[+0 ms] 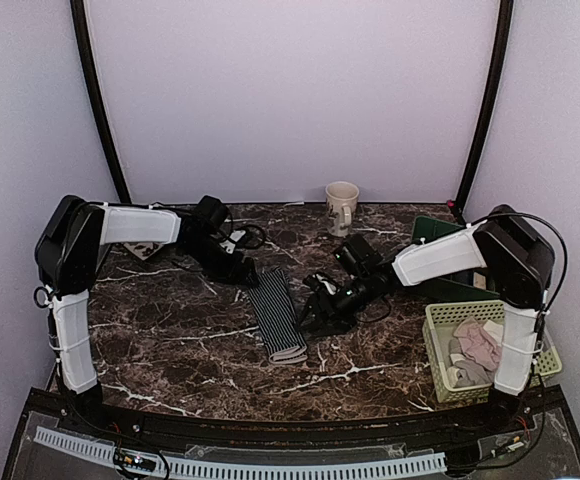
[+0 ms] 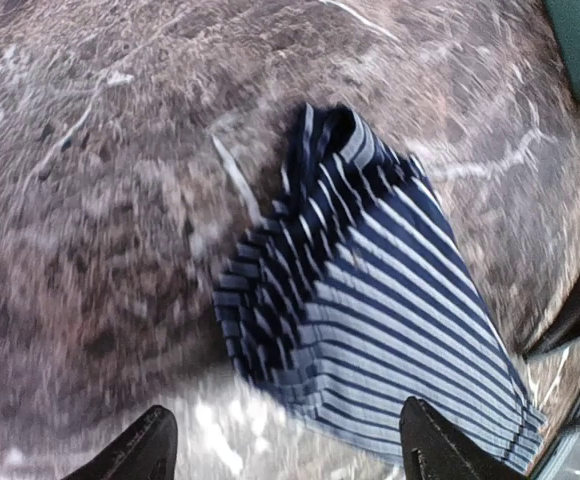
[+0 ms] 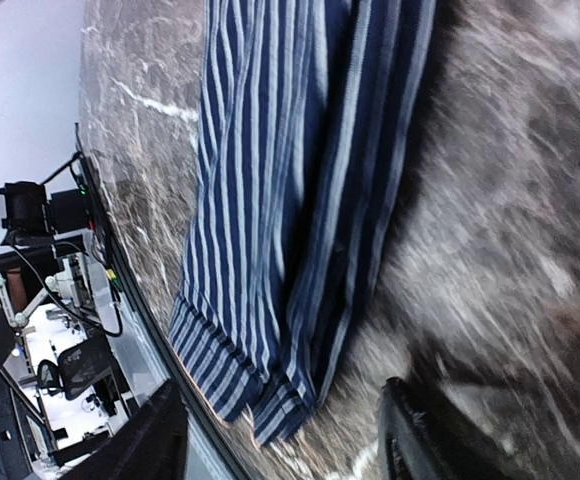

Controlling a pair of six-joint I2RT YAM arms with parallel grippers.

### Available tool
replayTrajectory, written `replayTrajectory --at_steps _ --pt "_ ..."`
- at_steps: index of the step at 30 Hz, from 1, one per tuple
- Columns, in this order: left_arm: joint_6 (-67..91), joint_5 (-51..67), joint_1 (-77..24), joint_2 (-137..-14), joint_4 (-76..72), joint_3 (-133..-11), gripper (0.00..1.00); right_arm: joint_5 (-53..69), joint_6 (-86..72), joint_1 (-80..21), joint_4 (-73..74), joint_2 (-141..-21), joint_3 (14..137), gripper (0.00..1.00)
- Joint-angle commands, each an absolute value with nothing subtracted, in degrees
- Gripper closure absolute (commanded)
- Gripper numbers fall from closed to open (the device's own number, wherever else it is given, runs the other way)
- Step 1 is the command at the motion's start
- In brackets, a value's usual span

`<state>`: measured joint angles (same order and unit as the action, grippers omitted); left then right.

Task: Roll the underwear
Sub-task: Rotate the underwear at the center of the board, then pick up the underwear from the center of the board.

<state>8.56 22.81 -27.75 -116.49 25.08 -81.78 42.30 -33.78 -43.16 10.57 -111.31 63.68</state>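
The navy white-striped cloth underwear (image 1: pixel 277 315) lies as a long strip: left gripper (image 2: pixel 285 452) at its far end, right gripper (image 3: pixel 282 432) beside its middle, both released.

This is a robotics lab work cell. A dark marble-patterned table (image 1: pixel 190 340) is boxed in by plain pale backdrop panels (image 1: pixel 290 100) on black poles (image 1: pixel 98 100), with a slotted cable duct (image 1: pixel 270 467) along its near edge. Beyond the table, the right wrist view shows an office chair (image 3: pixel 78 365), loose cables (image 3: pixel 100 310) and black equipment (image 3: pixel 30 205).
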Motion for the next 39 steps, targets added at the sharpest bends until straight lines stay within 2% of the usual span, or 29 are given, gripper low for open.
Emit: replayTrajectory --at_steps 1,5,9,12,14,19,25,31,32,39 --pt "5.4 23.5 -27.3 -104.2 25.7 -74.8 0.19 43.9 -35.9 -45.0 6.6 -114.9 65.7 0.43" --pt "5.7 29.0 -27.5 -93.4 16.7 -62.4 0.19 45.2 -37.3 -47.2 3.8 -115.5 64.4 0.56" --pt "2.7 29.7 -30.7 -81.8 7.5 -48.8 0.22 46.1 -40.0 -50.2 0.2 -115.1 61.3 0.66" --pt "-3.6 26.7 -37.5 -74.9 5.0 -42.2 0.23 46.4 -41.0 -51.5 -0.1 -114.2 59.2 0.68" --pt "-7.0 24.5 -40.9 -71.7 4.3 -39.0 0.24 46.4 -41.6 -51.6 -0.2 -111.9 57.9 0.66" --pt "-16.6 21.1 -46.6 -64.1 -0.5 -32.1 0.23 44.2 -36.3 -50.5 10.4 -106.3 58.6 0.44" --pt "-29.5 11.3 -54.9 -67.3 -4.8 -29.6 0.25 40.4 -33.7 -50.1 11.8 -102.2 61.8 0.44" --pt "-39.0 8.3 -58.4 -73.9 -11.8 -29.4 0.25 43.4 -36.7 -51.1 6.0 -111.8 71.2 0.5" --pt "-40.1 8.3 -58.8 -74.9 -12.4 -29.6 0.25 45.3 -37.1 -51.5 5.5 -113.3 72.0 0.54" --pt "-43.8 8.4 -61.0 -81.7 -15.8 -30.5 0.28 47.3 -38.0 -51.8 0.2 -121.3 71.9 0.64"
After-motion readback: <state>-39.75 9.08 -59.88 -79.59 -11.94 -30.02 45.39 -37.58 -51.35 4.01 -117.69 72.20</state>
